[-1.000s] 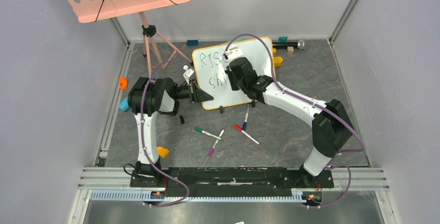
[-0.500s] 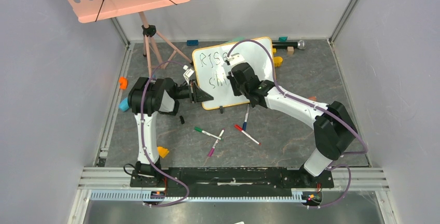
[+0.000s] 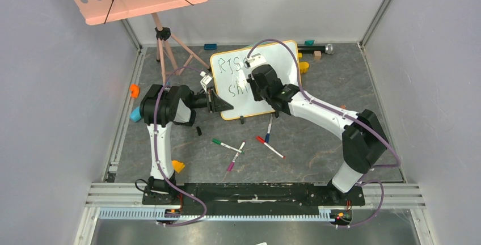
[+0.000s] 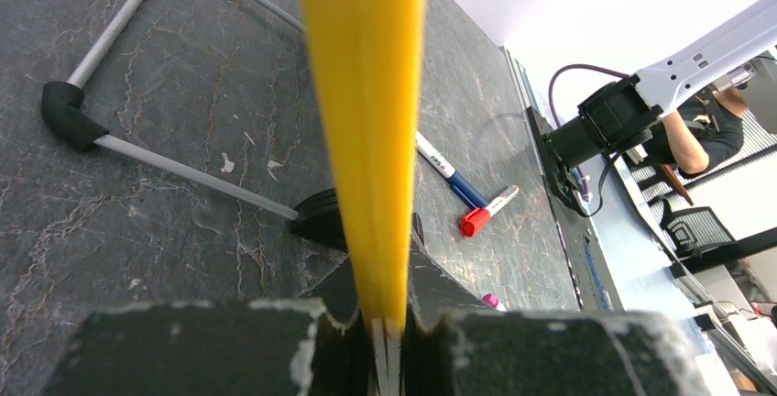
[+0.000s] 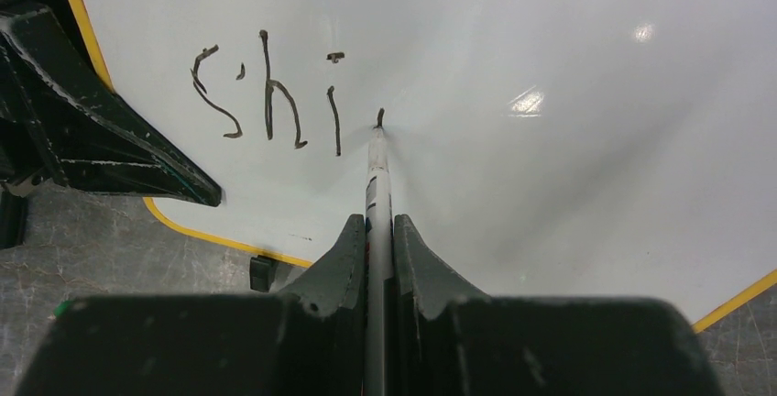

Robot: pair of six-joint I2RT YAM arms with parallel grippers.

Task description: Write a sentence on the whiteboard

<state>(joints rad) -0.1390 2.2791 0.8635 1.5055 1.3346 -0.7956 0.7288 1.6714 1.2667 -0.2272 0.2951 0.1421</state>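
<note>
We see the whiteboard (image 3: 281, 58) standing toward the far middle of the dark stone-patterned surface (image 3: 317, 137), tilted back, between the two arms. It is a glossy white rectangle with rounded corners and a thin orange-yellow rim, and lights glare on its face. A small black clip foot (image 5: 261, 272) sits under its lower edge. The sentence (image 5: 266, 98) runs in thin dark handwritten strokes. The upper line reads roughly "RIS" in the overhead view, and the right wrist view shows the lower line as "shi", with a short stroke just to the right of the dotted "i". The right end effector (image 5: 376, 231) is clamped on a slim marker (image 5: 377, 171), whose tip touches the board at that short stroke. The left end effector (image 4: 389, 336) is closed on the board's left rim, the yellow edge running up from between its fingers. In front of the board, nearer the arm bases, lie a green-capped marker (image 3: 226, 145), a magenta marker (image 3: 235, 156), a red-capped marker (image 3: 269, 147) and a blue marker (image 3: 269, 129).
</note>
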